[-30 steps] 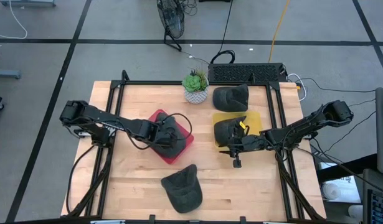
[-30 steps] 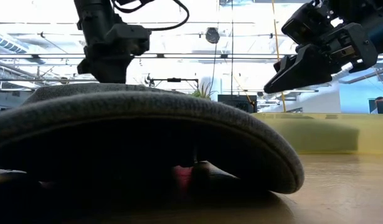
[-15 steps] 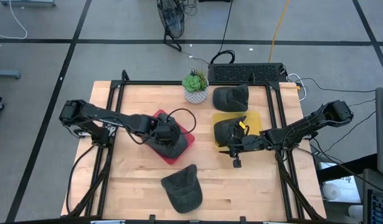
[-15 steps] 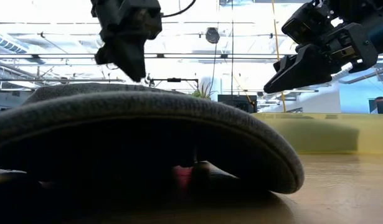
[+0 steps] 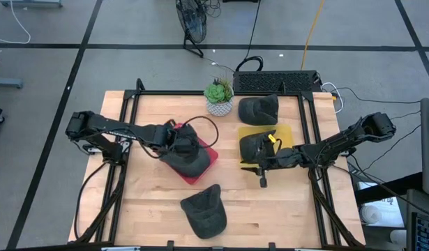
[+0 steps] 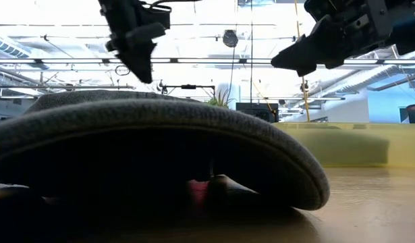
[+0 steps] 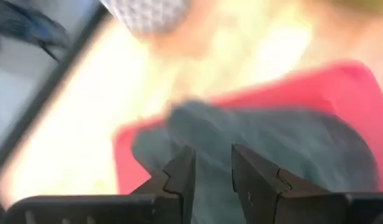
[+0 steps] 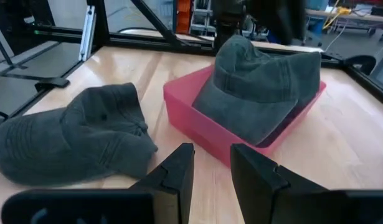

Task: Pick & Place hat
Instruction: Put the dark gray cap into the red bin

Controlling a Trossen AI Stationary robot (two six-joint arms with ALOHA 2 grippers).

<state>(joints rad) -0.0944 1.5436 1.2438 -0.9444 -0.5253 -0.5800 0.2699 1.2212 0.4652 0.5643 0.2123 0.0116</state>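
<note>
The left gripper (image 7: 208, 171) hung just above the cap (image 5: 188, 158) in the red tray (image 5: 209, 161), jaws narrowly parted and empty. The cap lay in the tray, its brim inside the rim. The right gripper (image 8: 210, 167), narrowly parted and empty, waited by the yellow tray (image 5: 284, 132).

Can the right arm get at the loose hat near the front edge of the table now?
Probably yes. The right gripper hangs open and empty, and only bare table lies between it and the loose hat.
</note>
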